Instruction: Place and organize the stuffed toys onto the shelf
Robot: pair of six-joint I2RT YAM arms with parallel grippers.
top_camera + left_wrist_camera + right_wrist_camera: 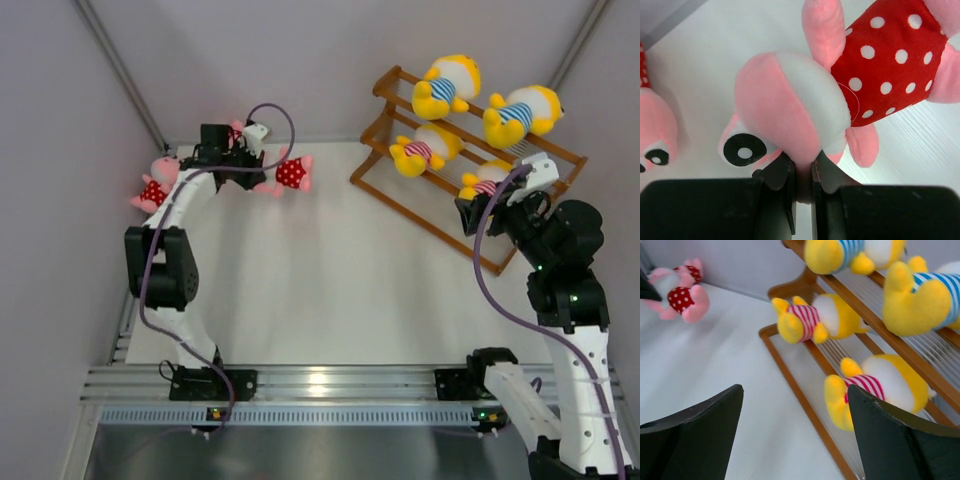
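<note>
Left gripper: fingers almost closed, pinching edge of held pink toy's head.
Held pink toy: pink-and-white head at the fingers, red white-dotted body pointing away from them. Well left of shelf, over white table. Cannot tell whether touching the table.
Second pink toy: farther left of shelf than held one, beside left arm's forearm, apart from held toy. Much of its pink head, one black-and-white eye and a bit of red at left edge of left wrist view.
Right gripper: fingers spread wide, shelf rail and slats visible between them. Positioned over right end of shelf's lowest tier.
Shelf: brown wood rails with fine slats, three stepped tiers, set at an angle.
Top tier: first blue-striped toy at left end, second blue-striped toy at right end. Both yellow, lying on the slats, apart from each other.
Middle tier: upper pink-striped toy, yellow, on left half.
Also middle tier: lower pink-striped toy, yellow, just beside right gripper's right finger in right wrist view. Partly covered by the wrist from above. Cannot tell whether finger touches it.
</note>
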